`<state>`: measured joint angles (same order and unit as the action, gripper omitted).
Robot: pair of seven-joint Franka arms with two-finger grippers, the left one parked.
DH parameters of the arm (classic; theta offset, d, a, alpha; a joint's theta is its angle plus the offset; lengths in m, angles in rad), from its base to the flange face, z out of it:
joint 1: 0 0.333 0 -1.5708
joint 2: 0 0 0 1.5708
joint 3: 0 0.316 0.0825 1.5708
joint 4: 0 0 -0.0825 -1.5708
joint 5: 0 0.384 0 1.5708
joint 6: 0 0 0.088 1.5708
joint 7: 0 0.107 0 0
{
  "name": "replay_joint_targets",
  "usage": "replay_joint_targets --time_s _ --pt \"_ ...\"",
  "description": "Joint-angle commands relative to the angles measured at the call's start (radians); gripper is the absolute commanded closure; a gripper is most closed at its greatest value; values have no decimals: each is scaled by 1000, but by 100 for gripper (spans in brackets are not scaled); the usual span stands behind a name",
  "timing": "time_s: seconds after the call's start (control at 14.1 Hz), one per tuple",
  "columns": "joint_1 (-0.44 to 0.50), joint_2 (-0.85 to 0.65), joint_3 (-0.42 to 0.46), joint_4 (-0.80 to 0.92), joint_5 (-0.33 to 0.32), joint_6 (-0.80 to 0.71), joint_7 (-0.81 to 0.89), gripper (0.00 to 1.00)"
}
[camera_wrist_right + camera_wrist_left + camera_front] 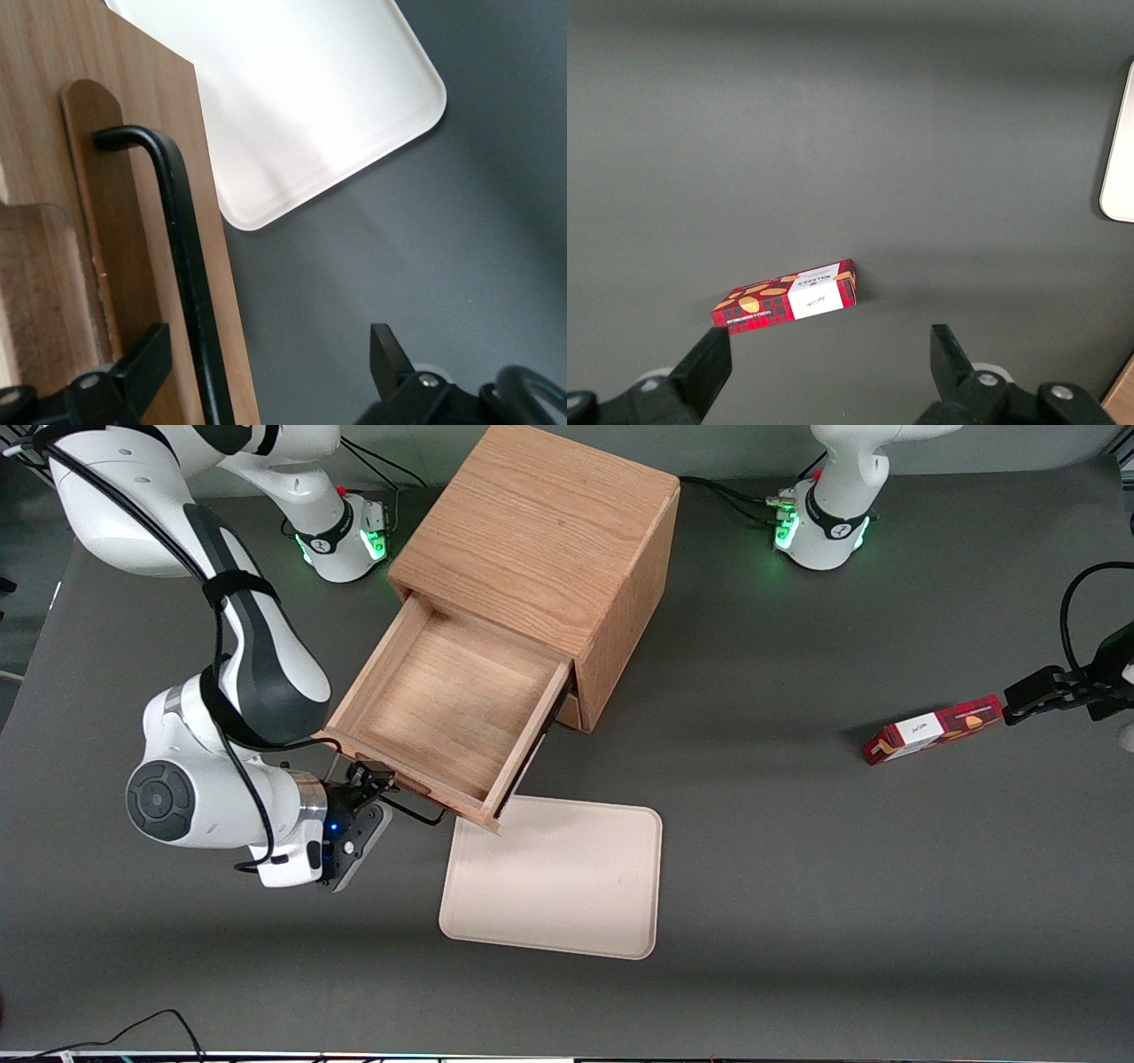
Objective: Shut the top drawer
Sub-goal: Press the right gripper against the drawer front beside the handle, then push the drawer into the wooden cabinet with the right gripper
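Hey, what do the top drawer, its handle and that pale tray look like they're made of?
Top drawer: light oak-like wood, matte, with visible grain. Handle: thin black rod, probably coated metal, with a smooth bend. Tray: cream, matte, likely plastic, with rounded moulded corners. The gripper is open at the drawer's front, its fingers either side of the handle.

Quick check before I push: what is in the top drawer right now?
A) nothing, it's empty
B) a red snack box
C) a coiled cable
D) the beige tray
A: the top drawer stands pulled out with only its bare wooden floor showing, while the gripper sits at the drawer's front by the black handle, its fingers open.
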<state>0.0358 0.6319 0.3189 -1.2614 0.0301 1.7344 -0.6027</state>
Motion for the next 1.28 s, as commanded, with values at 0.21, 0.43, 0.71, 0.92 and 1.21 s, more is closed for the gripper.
replay_joint_targets --time_s 0.21,0.43,0.71,0.92,1.21 --pt "24 -11 -1 -7 53 -32 -15 0" --pt "38 -49 -1 -48 57 -30 -6 0" --pt "58 -98 3 -108 57 -30 32 0" --pt "69 -126 11 -157 57 -32 49 0" --pt "76 -162 14 -216 57 -30 57 0"
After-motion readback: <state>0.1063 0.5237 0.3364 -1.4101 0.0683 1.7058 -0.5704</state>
